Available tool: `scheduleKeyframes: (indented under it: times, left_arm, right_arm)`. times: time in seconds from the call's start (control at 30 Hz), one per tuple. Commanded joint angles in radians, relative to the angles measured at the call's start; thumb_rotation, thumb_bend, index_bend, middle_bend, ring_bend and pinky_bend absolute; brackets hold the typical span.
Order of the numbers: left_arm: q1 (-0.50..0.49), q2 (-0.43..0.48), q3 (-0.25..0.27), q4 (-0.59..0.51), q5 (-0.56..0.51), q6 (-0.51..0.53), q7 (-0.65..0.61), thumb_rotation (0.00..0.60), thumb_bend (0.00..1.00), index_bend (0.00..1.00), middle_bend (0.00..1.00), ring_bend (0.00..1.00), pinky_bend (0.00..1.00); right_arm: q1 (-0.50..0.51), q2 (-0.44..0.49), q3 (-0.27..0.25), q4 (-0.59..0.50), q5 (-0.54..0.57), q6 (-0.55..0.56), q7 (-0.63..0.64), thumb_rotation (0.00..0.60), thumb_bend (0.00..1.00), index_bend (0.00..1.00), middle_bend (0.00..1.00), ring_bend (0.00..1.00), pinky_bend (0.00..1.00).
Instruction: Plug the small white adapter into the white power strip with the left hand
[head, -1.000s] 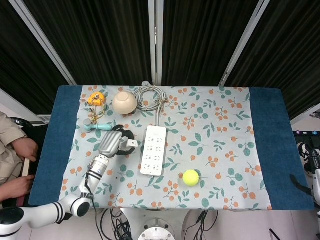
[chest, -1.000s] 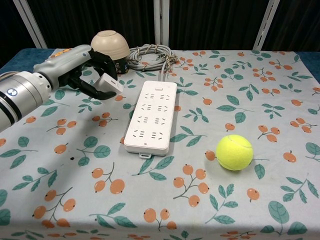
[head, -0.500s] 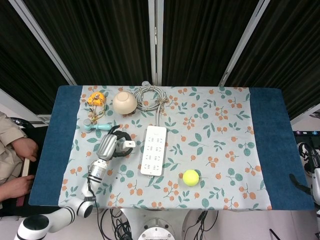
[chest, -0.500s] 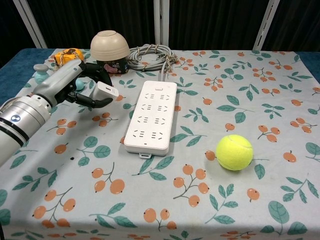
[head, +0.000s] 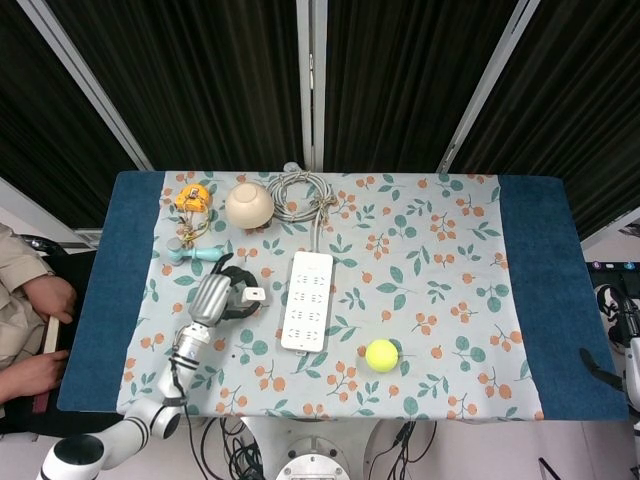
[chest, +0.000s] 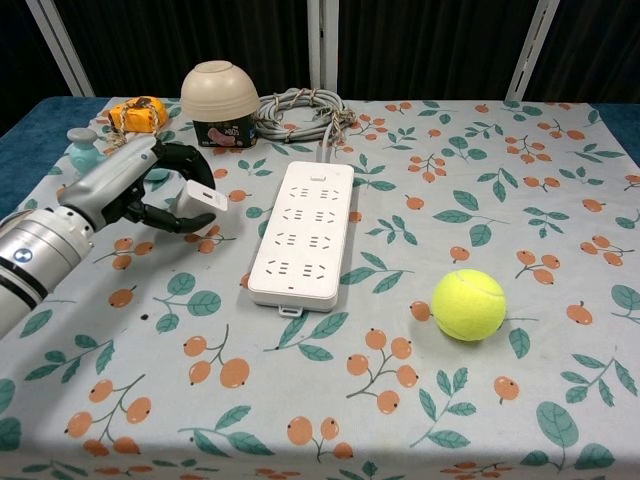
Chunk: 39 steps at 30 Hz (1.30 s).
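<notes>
Chest view: left hand (chest: 150, 185) low beside power strip (chest: 303, 233), fingers clamped around white adapter (chest: 196, 204).

Head view: high overhead, looking straight down, far enough to take in the whole table (head: 540, 300). Chest view: low, close, facing forward across the cloth. Shared: left hand (head: 212, 297) (chest: 135, 188), power strip (head: 307, 300) (chest: 303, 234) just right of it.

Bright even overhead light, soft short shadows, sharp focus, dark backdrop, no glare
</notes>
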Motion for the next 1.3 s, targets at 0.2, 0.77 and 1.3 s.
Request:
scheduleKeyframes:
  times: [0.2,0.77,1.3]
  left_arm:
    - [0.005,0.02,0.004,-0.018,-0.001,-0.015,0.014,0.6,0.23,0.52,0.48,0.28,0.07]
    - [0.018,0.096,0.024,-0.121,0.001,-0.048,0.12,0.6,0.24,0.36,0.38,0.18,0.05]
    - [0.013,0.364,-0.003,-0.598,-0.071,-0.114,0.732,0.6,0.24,0.29,0.3,0.15,0.05]
  right_arm:
    - [-0.003,0.0,0.0,-0.002,0.0,0.004,-0.001,0.6,0.15,0.0,0.14,0.0,0.07]
    - [-0.005,0.0,0.0,-0.006,0.001,0.002,-0.001,0.6,0.15,0.0,0.15,0.0,0.07]
    - [-0.003,0.003,0.0,-0.004,-0.007,0.001,0.0,0.6,0.16,0.0,0.16,0.0,0.07]
